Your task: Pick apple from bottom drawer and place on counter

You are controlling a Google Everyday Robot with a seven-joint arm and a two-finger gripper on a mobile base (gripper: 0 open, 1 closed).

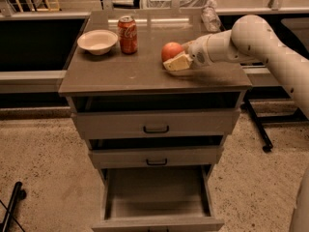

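The red-orange apple [171, 50] is at the right middle of the counter [130, 71], low over or on its surface. My gripper [175, 56] reaches in from the right and is open at the apple. One pale finger [176, 63] lies along the apple's front, and the other is hidden behind it. The bottom drawer [157, 193] is pulled out below, and its bare floor holds nothing.
A red soda can [128, 34] and a white bowl [97, 41] stand at the counter's back left. A clear plastic bottle [211, 17] lies at the back right. The two upper drawers [155, 124] are slightly ajar. A black stand leg [257, 127] stands on the floor at the right.
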